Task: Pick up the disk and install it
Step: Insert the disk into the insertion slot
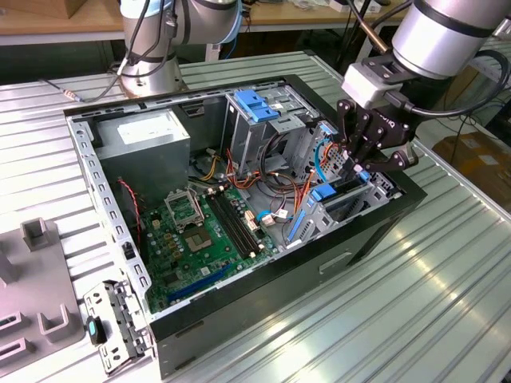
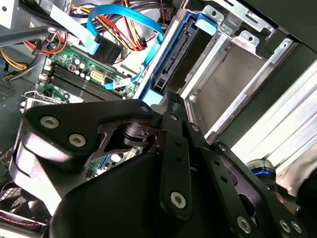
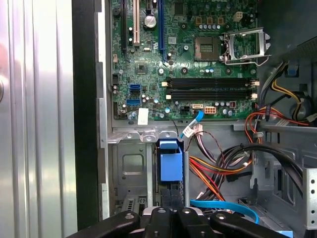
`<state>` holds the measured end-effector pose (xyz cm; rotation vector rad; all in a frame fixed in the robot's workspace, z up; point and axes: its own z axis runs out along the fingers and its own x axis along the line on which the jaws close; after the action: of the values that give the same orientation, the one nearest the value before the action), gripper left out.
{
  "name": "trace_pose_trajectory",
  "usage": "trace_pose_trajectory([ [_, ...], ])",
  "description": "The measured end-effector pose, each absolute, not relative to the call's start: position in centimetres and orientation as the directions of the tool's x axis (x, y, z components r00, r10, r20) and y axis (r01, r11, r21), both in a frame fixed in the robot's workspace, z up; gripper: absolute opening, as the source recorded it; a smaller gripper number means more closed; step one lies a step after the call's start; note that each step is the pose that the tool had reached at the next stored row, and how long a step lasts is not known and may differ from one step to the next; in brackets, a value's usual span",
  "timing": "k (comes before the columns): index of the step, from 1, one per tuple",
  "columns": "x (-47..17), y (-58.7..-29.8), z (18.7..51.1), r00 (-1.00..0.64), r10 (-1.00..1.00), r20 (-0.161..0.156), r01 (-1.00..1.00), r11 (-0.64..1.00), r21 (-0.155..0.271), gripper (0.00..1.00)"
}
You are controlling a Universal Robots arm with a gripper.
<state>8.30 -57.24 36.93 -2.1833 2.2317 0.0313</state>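
disk: the disk stands on edge in a slot of the drive bay, straight ahead of the claw's tip and very close to it; its blue rail faces the claw.
claw: the claw points down into the near corner of the open computer case; it is closed.
drive bay: the bare metal drive bay walls the disk on both sides, with empty slots right beside the claw.
blue cable: a flat blue cable loops just beside the claw, near the disk's end.
wire bundle: red, orange, yellow and black wires crowd the space next to the bay, close alongside the claw.
motherboard: the green motherboard lies on the case floor beyond the disk, further from the claw.
cage: a tall metal cage with a light-blue latch stands past the wires, apart from the claw.
grey box: a grey box with a white sticker sits in the far corner, well apart from the claw.
case: the black case wall runs just under the claw's outer side.
table: the ribbed metal table carries the case; a grey fixture and a loose metal bracket lie on it at the exterior view's left, well apart from the claw.
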Motion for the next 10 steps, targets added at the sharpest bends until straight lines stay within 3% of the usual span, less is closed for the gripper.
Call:
trace_pose_trajectory([
  [10, 8.46, -57.24, 36.87, -0.022, -0.999, -0.028, -1.000, 0.022, 0.001, 0.11],
])
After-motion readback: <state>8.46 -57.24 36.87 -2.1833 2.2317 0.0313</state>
